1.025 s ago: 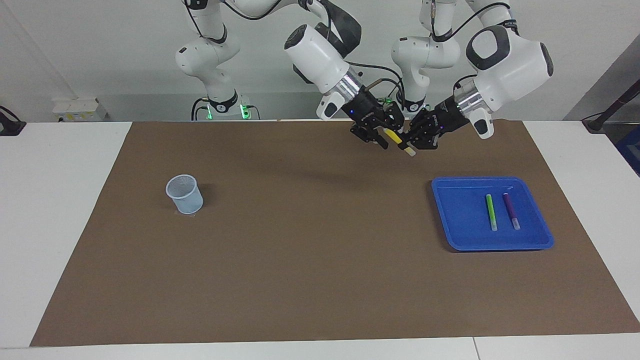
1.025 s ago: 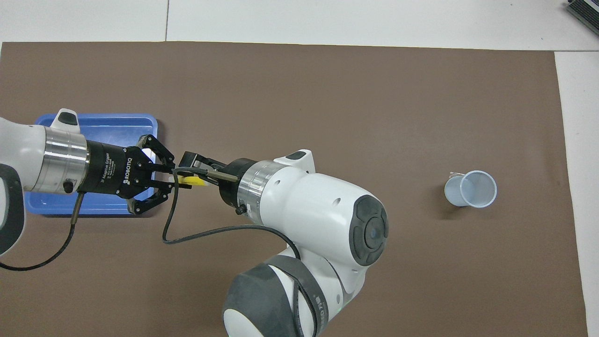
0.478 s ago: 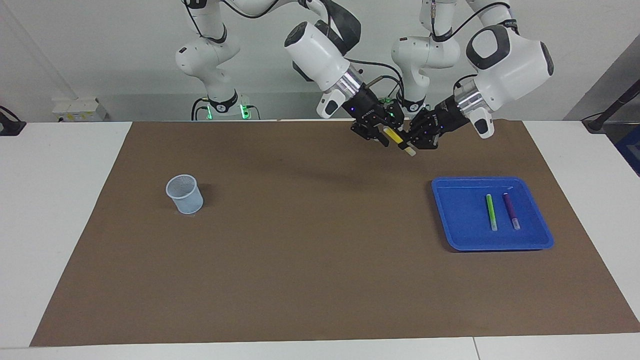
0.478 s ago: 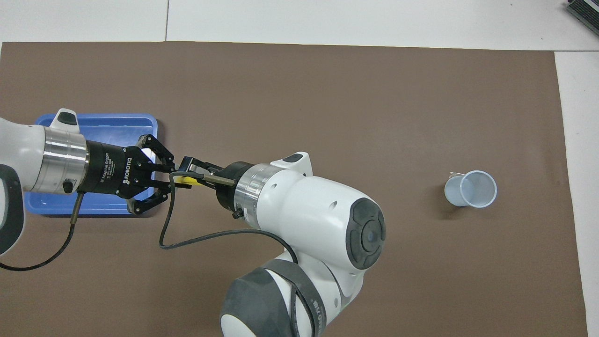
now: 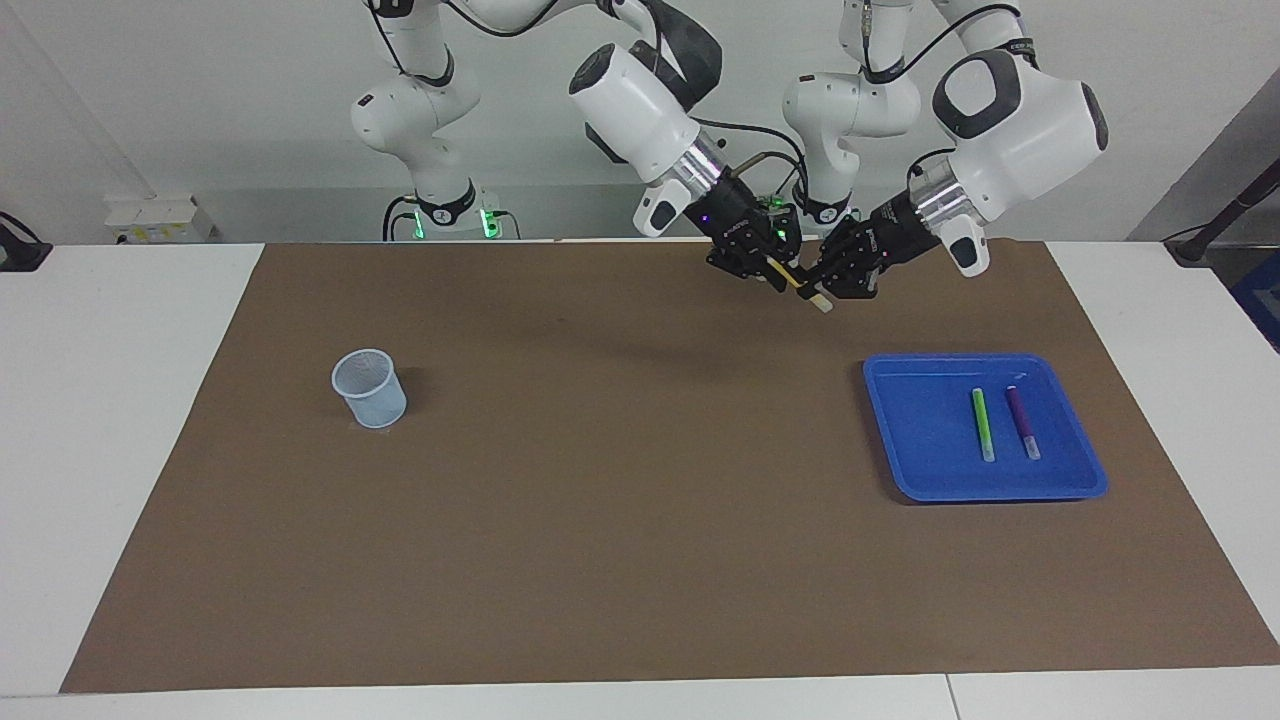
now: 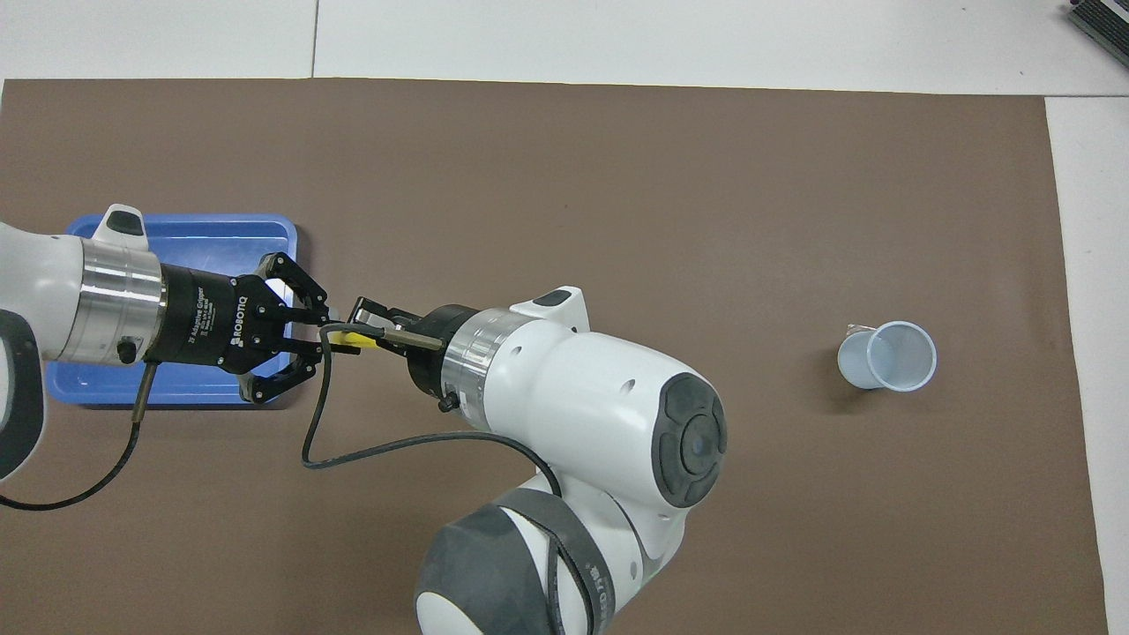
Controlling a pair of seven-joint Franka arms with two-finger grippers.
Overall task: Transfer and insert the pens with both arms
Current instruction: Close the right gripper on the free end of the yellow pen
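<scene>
Left hand [image 6: 328,335] marked "ROBOTIQ"

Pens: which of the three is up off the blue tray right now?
The yellow pen, held in the air between the left tool and right tool. The green pen and purple pen lie in the blue tray.

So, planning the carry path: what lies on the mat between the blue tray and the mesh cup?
Nothing: the brown mat between blue tray and mesh cup is bare, clearest in the facing view.
</scene>
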